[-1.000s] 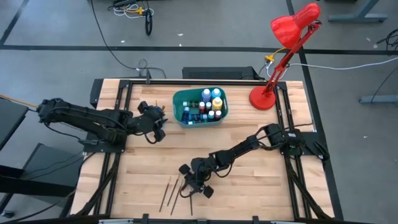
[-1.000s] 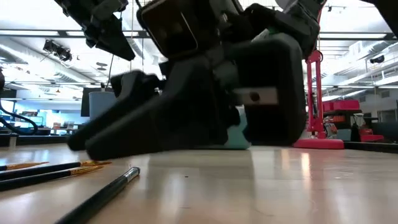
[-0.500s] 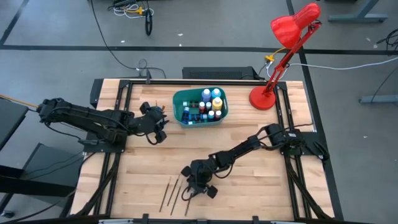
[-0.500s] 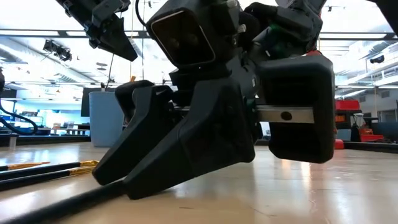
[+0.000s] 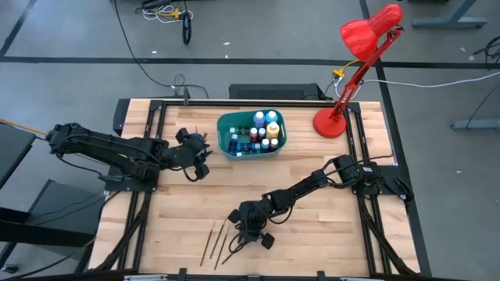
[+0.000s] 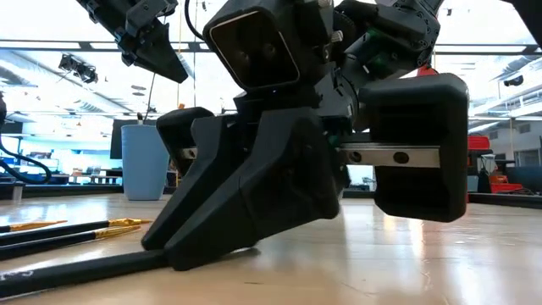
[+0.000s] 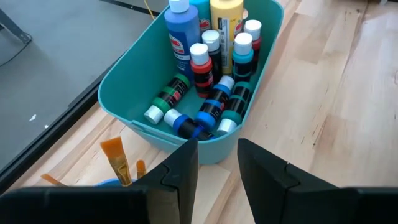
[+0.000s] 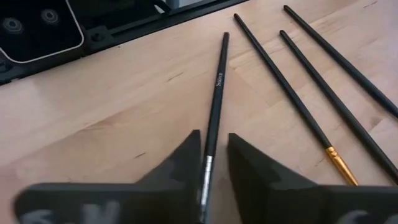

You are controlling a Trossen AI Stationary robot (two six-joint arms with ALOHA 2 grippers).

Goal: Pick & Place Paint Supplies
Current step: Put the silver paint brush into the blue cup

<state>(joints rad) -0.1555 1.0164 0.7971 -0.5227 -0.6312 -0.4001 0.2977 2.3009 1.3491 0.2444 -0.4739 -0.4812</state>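
Brush at the right end effector: one thin dark-handled brush [image 8: 214, 106] lies flat on the table [image 5: 312, 203], near its front edge, its long axis running straight away from the right wrist camera, silver ferrule end between the two fingers.
Right end effector: the right end effector [image 5: 239, 235] is down at the table surface, fingers [image 8: 177, 165] narrowed around the brush's ferrule with slim gaps on both sides; I cannot tell whether they are pinching it.
Other loose brushes: three more brushes [image 8: 292, 93] lie just beside it on the wood, roughly parallel and slanted, one showing a gold ferrule and pale tip.
Seen from above: the loose brushes [image 5: 209, 242] are only thin dark lines to the left of the right end effector.
Seen from table height: the brush runs out as a dark rod [image 6: 76, 269] from under the end effector's body; two brushes with gold ferrules [image 6: 85, 230] lie farther back.
Teal bin: the teal bin [image 7: 134, 87] sits at the back middle of the table and holds paint bottles [image 7: 205, 74]: tall blue and yellow ones upright, smaller pale-capped ones standing or lying on their sides.
Left end effector: the left end effector [image 7: 217, 168] hovers just beside the bin, fingers parted, nothing between them.
Orange bristles: an orange-bristled brush tip [image 7: 115, 155] pokes up next to the bin, visible most clearly from the left wrist.
Lamp: a red desk lamp [image 5: 355, 62] stands at the back right corner.
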